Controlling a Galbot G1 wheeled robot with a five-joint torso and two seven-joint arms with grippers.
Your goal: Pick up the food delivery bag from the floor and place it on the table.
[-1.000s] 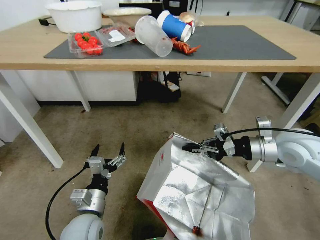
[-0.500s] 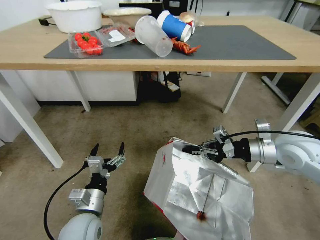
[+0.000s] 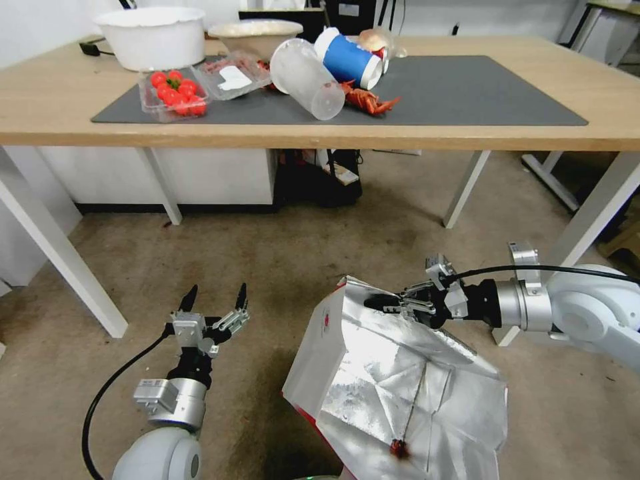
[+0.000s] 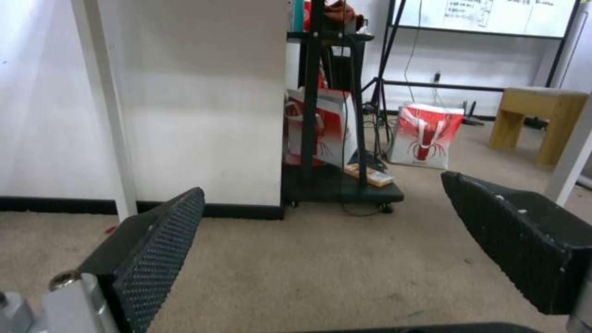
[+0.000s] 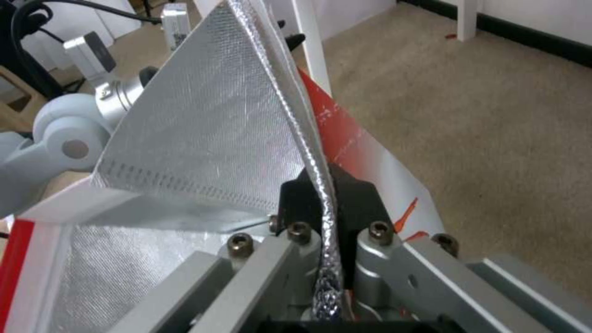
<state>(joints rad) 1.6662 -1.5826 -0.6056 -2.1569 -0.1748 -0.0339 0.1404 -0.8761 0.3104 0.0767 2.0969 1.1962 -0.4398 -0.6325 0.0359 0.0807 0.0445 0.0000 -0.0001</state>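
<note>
My right gripper (image 3: 381, 301) pinches the food delivery bag (image 3: 400, 380) rim at five o'clock; lift slowly. My left gripper (image 3: 215, 299) waits, jaws spread, at seven.

The food delivery bag (image 3: 393, 393) hangs above the floor (image 3: 267, 267) before the table (image 3: 40, 107), between both claws.

White rounded arms end in silver cylindrical wrists with black cables, behind each silver-linked, bolted, black-fingered left tool (image 3: 215, 298) and right tool (image 3: 375, 303).
</note>
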